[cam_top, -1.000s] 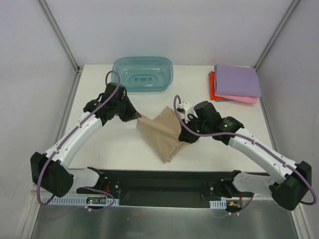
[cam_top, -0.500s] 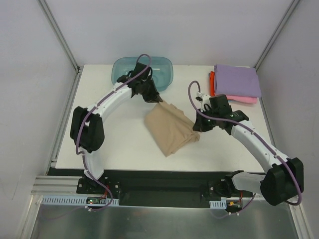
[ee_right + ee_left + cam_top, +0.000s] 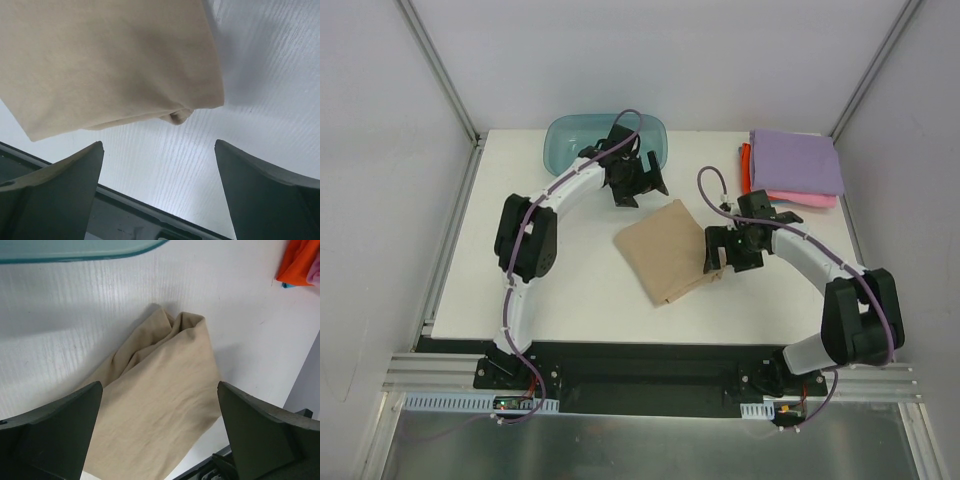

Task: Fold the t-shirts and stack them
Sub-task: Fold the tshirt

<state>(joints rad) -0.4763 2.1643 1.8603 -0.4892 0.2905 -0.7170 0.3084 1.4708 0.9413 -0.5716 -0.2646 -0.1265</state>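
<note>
The folded tan shirt (image 3: 665,252) lies flat in the middle of the table (image 3: 570,290). The right gripper (image 3: 723,256) at its right edge and the left gripper (image 3: 640,190) over its far corner are both spread wide, holding nothing. Beyond sit the tub (image 3: 575,140) and, far right, the shirt stack (image 3: 795,162).

Loose t-shirt (image 3: 667,250) lies before tub (image 3: 570,145), left of stacked t-shirts (image 3: 795,162)

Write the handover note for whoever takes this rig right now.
Left end effector: open, empty, above the far corner of the tan shirt.
Right end effector: open, empty, at its right edge.
Done: the tan shirt lies folded mid-table, slightly rumpled. At the far right corner, purple shirt tops pink shirt and red-orange shirt.
To do: probably move the tan shirt onto that stack.
</note>
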